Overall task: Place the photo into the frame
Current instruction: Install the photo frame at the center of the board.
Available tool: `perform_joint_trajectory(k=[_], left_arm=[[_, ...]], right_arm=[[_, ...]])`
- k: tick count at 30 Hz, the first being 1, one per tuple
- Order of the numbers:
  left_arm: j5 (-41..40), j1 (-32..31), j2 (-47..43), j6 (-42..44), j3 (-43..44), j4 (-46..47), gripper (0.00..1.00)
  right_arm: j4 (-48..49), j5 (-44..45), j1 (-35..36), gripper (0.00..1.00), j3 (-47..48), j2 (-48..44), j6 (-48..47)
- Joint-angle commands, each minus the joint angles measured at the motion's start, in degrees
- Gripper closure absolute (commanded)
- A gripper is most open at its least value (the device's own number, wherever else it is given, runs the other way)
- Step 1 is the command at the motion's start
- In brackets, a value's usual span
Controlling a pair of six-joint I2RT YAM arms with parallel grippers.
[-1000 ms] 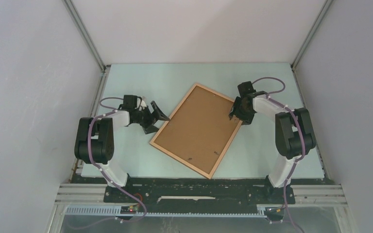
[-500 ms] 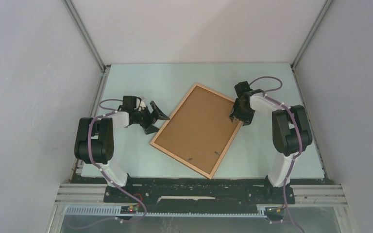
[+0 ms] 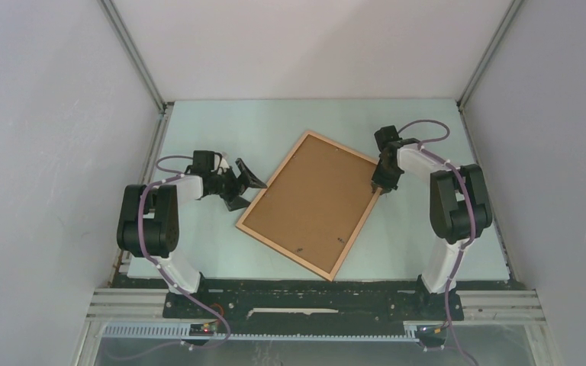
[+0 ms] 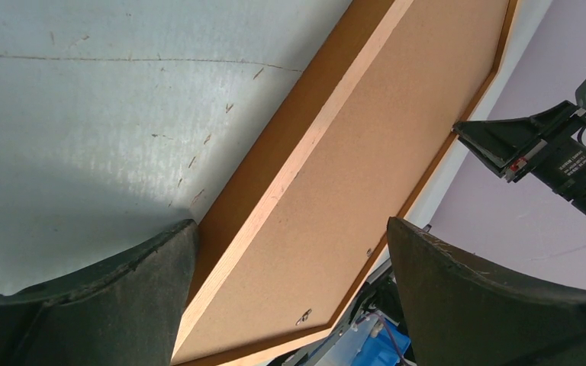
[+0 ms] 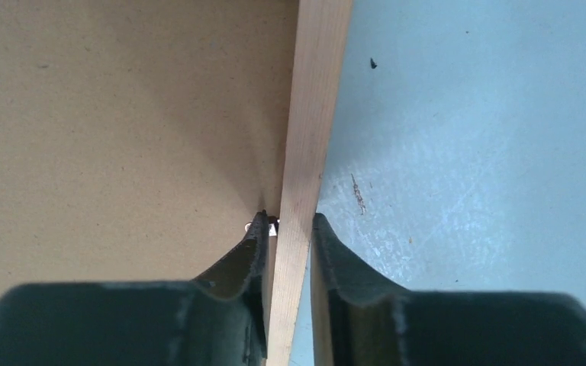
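At the edge of the frame (image 3: pixel 313 202) — right gripper (image 5: pixel 290 221) clamped

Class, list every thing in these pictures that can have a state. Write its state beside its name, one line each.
the frame: lying flat on the table, brown back panel up, turned at a slant to the table's edges.
left gripper: jaws wide open, near the frame's left edge, holding nothing.
right gripper: jaws shut on the frame's right-hand wooden rail.
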Motion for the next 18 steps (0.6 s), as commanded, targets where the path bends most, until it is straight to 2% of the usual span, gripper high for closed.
perform_joint_trajectory(k=[1,4,7,10,12,15,18], left_arm=[[1.69,0.21,-1.96,-0.34,-1.16,0.25,0.01],[1.68,0.24,-1.91,-0.4,-1.08,0.27,0.01],[1.72,0.26,-1.91,-0.4,-1.09,0.35,0.01],[1.62,0.24,-2.04,-0.26,-1.15,0.3,0.01],[1.51,0.33,-2.13,-0.15,-1.16,0.2,0.01],[1.42,0.42,-2.19,-0.14,-1.08,0.17,0.01],[1.42,0.59,-2.31,-0.09,-1.08,0.16,0.01]], right_arm=[[1.52,-1.42,-0.46,0.83,0.65,0.66,0.33],[3.74,-5.97,-1.67,1.0,-1.02,-0.16,1.17],[6.98,-11.6,-3.03,1.0,-2.94,-0.83,1.9],[7.83,-12.78,-3.43,0.99,-3.23,-1.73,1.58],[7.35,-11.59,-3.48,0.92,-3.23,-2.99,1.07],[6.94,-11.09,-3.65,0.67,-3.82,-5.9,-0.13],[7.15,-11.05,-3.59,0.56,-5.39,-8.55,-0.8]])
